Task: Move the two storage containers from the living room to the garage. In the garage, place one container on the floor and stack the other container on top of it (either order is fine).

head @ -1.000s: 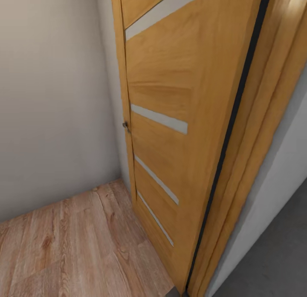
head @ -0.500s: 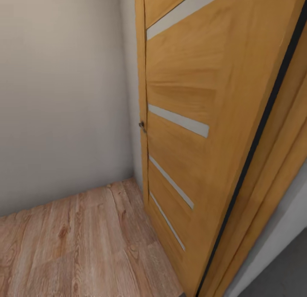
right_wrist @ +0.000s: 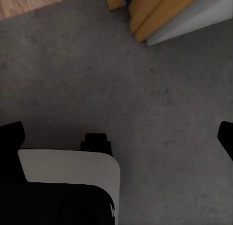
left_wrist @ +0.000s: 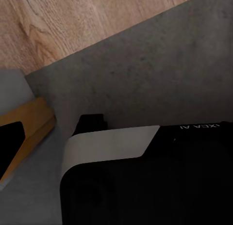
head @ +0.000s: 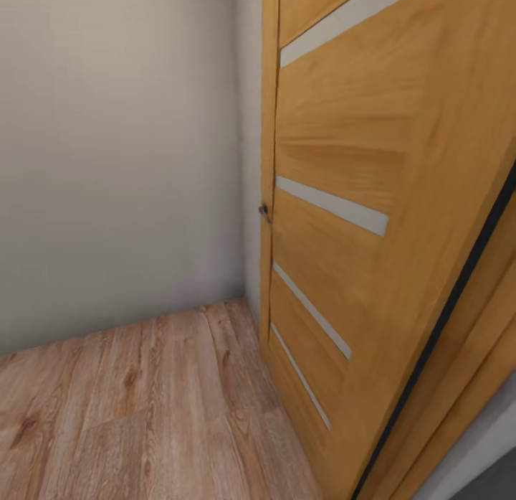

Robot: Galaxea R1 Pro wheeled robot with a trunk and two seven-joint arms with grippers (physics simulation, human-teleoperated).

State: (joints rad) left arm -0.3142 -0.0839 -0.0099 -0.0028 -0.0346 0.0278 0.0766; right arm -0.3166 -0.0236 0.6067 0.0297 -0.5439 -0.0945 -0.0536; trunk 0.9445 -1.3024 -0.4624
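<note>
Swinging leftward, the head camera had slid the wooden door (head: 373,199) toward 3 o'clock, exposing more wall (head: 122,163) and plank floor (head: 143,407); no container was visible, jaw states could not be told, suggesting transit through the doorway onto the planks

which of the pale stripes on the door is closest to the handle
The second stripe from the top on the wooden door. Its near end sits level with the small metal handle; the stripe above and the two below lie farther off.
</note>
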